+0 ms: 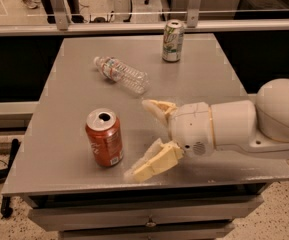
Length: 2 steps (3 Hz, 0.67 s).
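My gripper (140,138) hovers low over the grey table (69,89), reaching in from the right on a white arm (244,121). Its two cream fingers (154,162) are spread wide and it is open, holding nothing. A red soda can (104,137) stands upright just left of the fingertips, a small gap away, with its top opened. A clear plastic water bottle (121,74) lies on its side behind the gripper, toward the table's middle. A green and white can (173,40) stands upright near the far edge.
A metal rail with posts (134,26) runs behind the table's far edge. A drawer front (149,219) sits below the near edge. The floor at the left holds a dark cable or leg (9,179).
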Each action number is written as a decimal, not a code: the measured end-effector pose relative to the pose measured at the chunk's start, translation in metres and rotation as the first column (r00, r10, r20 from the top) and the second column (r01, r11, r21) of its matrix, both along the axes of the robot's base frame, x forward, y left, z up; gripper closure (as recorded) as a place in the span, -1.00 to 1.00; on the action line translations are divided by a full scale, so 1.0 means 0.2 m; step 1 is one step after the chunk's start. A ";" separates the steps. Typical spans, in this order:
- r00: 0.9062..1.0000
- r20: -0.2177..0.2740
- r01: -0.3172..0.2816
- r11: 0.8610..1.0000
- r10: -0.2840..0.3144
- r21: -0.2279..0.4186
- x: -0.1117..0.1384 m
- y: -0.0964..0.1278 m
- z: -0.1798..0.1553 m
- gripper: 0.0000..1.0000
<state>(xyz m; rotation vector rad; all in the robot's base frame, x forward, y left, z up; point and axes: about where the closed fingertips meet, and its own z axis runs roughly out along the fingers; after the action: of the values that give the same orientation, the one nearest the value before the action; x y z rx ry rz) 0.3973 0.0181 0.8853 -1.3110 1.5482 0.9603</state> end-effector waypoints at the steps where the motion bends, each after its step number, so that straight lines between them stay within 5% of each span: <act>1: 0.999 0.046 -0.031 0.996 0.027 0.090 0.01 0.13 -0.06 -1.00; 2: 0.995 0.082 -0.066 0.987 0.054 0.150 0.00 0.24 -0.11 -1.00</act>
<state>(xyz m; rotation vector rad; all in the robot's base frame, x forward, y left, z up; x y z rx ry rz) 0.3976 0.0669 0.8623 -1.2777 1.3555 1.0321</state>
